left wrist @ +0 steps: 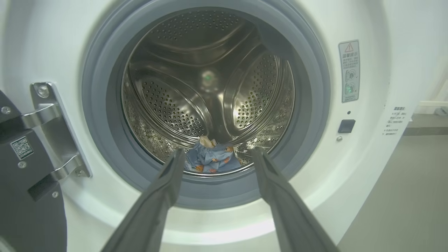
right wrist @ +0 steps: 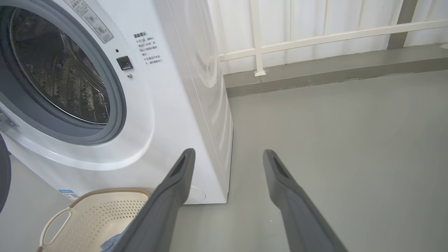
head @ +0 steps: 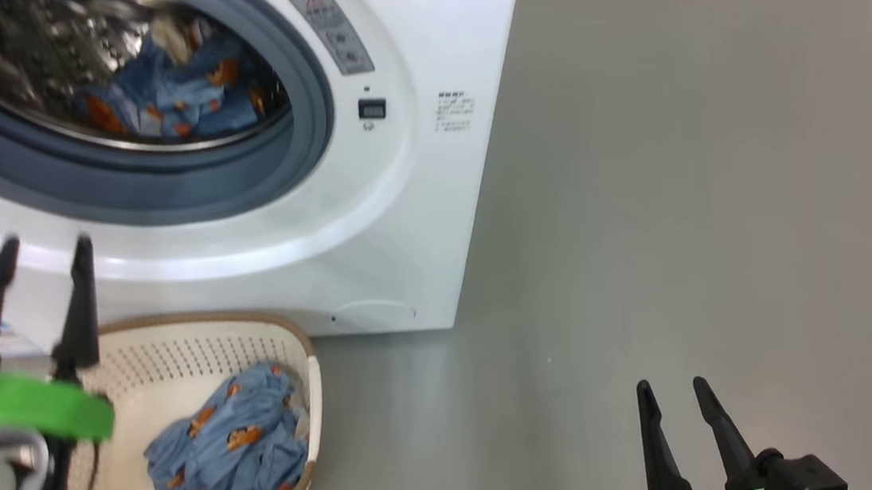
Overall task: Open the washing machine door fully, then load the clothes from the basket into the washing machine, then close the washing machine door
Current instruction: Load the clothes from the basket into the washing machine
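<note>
left gripper (head: 46, 241): fingers spread wide, holding nothing; low in front of the machine (head: 409, 194), aimed into its opening.
right gripper (head: 671, 384): fingers spread wide, empty; off the machine's right side, over bare floor (head: 647, 217).
basket (head: 194, 350): on the floor against the machine's foot, under the opening.
clothes (head: 233, 442): blue printed heap in the basket, toward the end nearer the machine's right corner.
second piece (head: 171, 91): same fabric, at the bottom of the drum (left wrist: 175, 105), just inside the gasket (left wrist: 101, 115).
door (left wrist: 28, 217): swung wide on the hinge (left wrist: 52, 126) at the machine's left, clear of the opening.
step: looks like loading, partly done; the basket heap comes next, then the door.
handling: soft, light, limp, not fragile; it will likely sag and trail, and could catch on the gasket lip.
grip: pinch a raised fold on top of the heap, deep enough to gather several layers; keep the fingers off the basket wall.
</note>
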